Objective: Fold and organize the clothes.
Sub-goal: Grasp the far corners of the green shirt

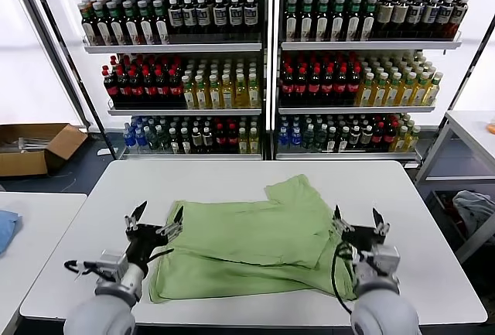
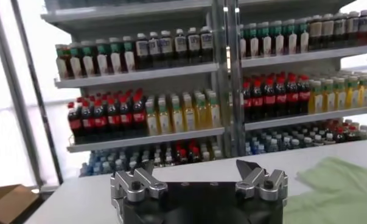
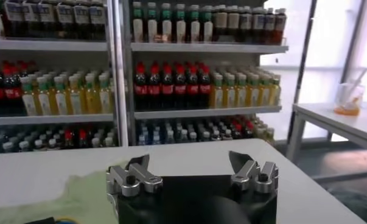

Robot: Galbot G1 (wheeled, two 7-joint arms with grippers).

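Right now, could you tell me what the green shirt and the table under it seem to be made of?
Green shirt: soft, thin matte fabric, probably cotton; it creases and lies limp in folded layers. Table: hard, smooth white top, perhaps laminate, flat with a faint sheen.

1. I have a white table (image 1: 402, 203) with rounded corners in front of me.
2. The light green shirt (image 1: 255, 246) lies flat on it, partly folded, from the middle toward the near edge.
3. I see nothing else resting on that tabletop.
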